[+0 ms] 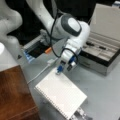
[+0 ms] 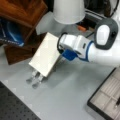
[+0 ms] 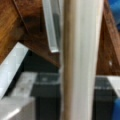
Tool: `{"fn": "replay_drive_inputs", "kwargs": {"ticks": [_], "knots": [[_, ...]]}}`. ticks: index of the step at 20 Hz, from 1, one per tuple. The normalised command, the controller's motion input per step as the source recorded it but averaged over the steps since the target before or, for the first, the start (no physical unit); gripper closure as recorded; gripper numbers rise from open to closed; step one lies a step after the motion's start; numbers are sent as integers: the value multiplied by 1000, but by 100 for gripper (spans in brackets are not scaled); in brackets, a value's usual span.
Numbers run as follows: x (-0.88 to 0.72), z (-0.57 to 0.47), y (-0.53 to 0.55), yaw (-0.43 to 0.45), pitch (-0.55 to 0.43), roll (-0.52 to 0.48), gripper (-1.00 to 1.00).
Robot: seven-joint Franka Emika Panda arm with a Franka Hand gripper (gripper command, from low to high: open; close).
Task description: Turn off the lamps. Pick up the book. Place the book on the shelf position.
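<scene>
Gripping the large white spiral-bound notebook (image 1: 61, 96) by its edge, my gripper (image 1: 65, 69) clenched on it, notebook tilted above the grey bench (image 1: 105, 92), beside dark reddish-brown wooden furniture (image 1: 13, 92).

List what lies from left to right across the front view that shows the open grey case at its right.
Dark wooden shelf top → white cable → spiral-bound book, with the gripper at its far edge → open grey case.
</scene>
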Motion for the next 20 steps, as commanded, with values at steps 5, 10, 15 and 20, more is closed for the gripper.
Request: {"fn": "replay_drive_inputs", "kwargs": {"ticks": [5, 10, 15, 20], "knots": [[373, 54, 101, -22, 14, -235, 100], [440, 155, 141, -53, 79, -234, 100], [467, 179, 155, -71, 84, -244, 100], [427, 186, 157, -100, 90, -277, 100]]}}
